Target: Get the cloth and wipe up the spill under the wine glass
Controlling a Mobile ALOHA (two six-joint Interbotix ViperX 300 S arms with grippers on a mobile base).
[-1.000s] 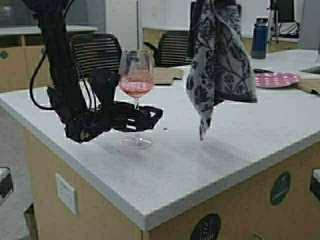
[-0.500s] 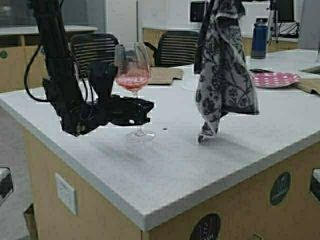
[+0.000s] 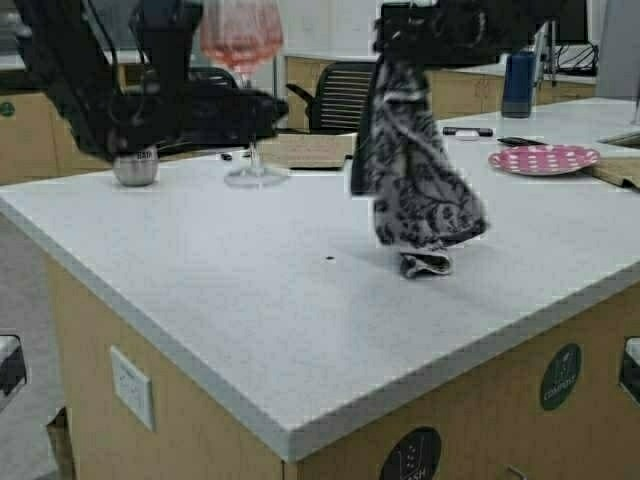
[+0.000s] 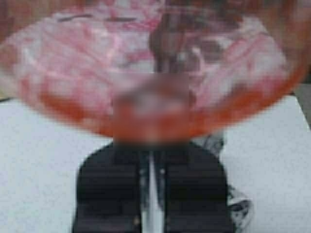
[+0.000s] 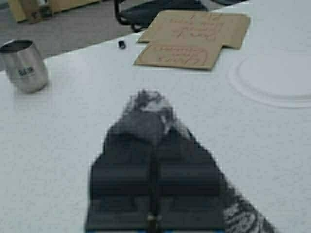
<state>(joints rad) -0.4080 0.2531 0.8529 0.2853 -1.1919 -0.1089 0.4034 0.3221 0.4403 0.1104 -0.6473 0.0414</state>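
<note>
Cloth [image 3: 415, 190]: pinched in the closed right gripper [image 3: 400, 45], its lower end bunched on the table [image 3: 250, 300].
Wine glass [image 3: 243, 60]: stem clamped by the left gripper [image 3: 262, 110], lifted, pink liquid inside.
Room: bare tabletop toward the front edge.

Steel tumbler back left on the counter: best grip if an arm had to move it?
Probably the tumbler wall at mid-height, coming in level from the robot's side. It stands upright, mouth up, with a rounded body, so a side pinch looks likelier to hold than a rim pinch. Both tools are busy: left holds the glass aloft, right holds the cloth.
</note>
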